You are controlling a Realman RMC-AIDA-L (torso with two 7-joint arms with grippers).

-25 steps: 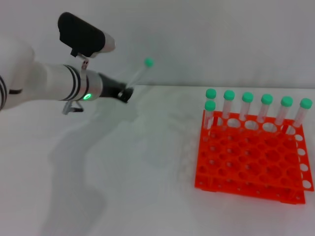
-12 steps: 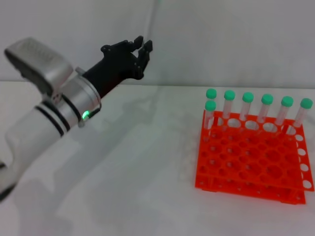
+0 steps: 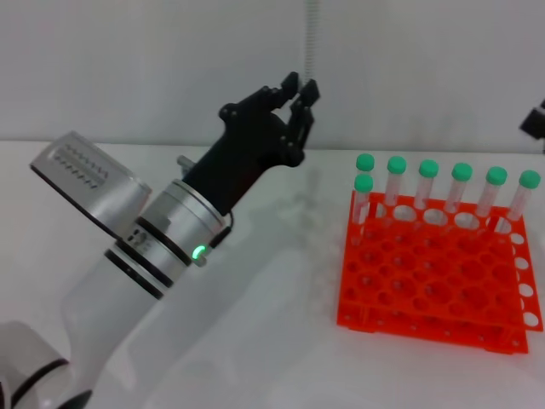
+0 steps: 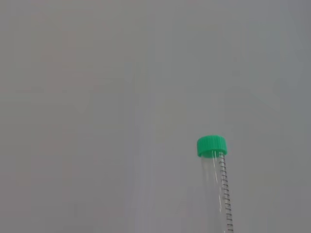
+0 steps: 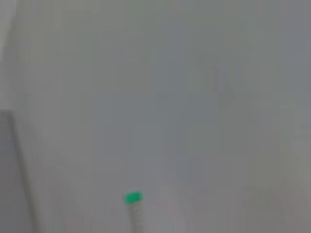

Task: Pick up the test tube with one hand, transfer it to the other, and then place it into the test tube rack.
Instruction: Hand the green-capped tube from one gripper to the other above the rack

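— Where is the test tube point(image 3: 311, 38)?

— Upright in the left gripper point(image 3: 301, 87), its fingers clamped on the tube's lower end, raised left of the orange test tube rack point(image 3: 434, 281). The left wrist view shows its green cap point(image 4: 212, 145).

— And the rack?

— On the white table point(image 3: 281, 298) at right, seven green-capped tubes point(image 3: 426, 183) along its far edge.

— The right gripper point(image 3: 535, 121)?

— Only a black sliver at the far right edge — whether its fingers are apart or together cannot be told.

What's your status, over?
Left pincer raised, shut on test tube, upright. Right pincer at far right edge. Rack unobstructed.
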